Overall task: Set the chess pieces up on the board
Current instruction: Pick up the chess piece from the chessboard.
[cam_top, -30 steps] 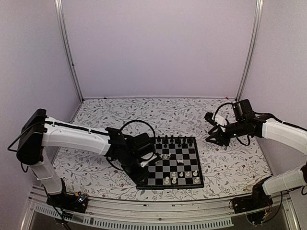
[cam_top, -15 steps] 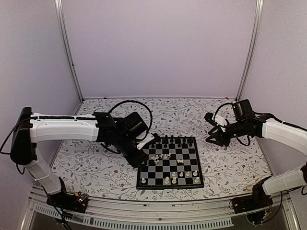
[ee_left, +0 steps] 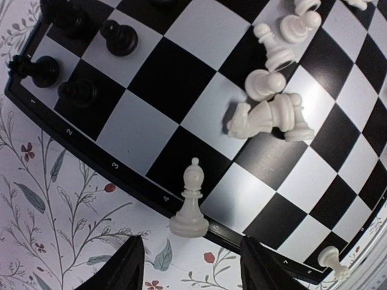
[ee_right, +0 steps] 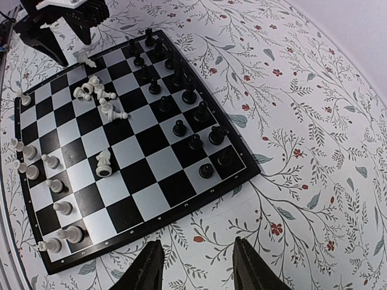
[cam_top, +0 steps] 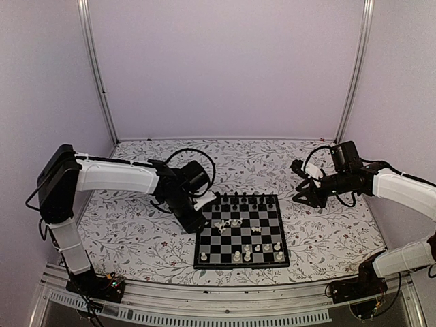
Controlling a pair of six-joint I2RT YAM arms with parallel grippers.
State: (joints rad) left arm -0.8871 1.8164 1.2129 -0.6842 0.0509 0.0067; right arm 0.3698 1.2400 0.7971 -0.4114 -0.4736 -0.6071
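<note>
Left gripper (ee_left: 192, 270) is hovering half-open, empty, over floral tablecloth (ee_left: 54, 229); white bishop (ee_left: 190, 202) is lying at board (ee_left: 169, 78) edge ahead, toppled white pieces (ee_left: 266, 115) lying beyond. Right gripper (ee_right: 196, 269) is hanging parted, empty.

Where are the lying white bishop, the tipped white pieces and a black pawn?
lying white bishop (ee_left: 191, 196): left wrist view, its stem.
tipped white pieces (ee_left: 266, 116): left wrist view, one fallen piece's body.
black pawn (ee_left: 119, 37): left wrist view, its body.

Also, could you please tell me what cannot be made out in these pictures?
- Top view: kinds of the chess pieces, too small.
- Left wrist view: much of the board, cut off by the frame edges.
- Left wrist view: the left pincer above its fingertips, cut off by the bottom edge.
</note>
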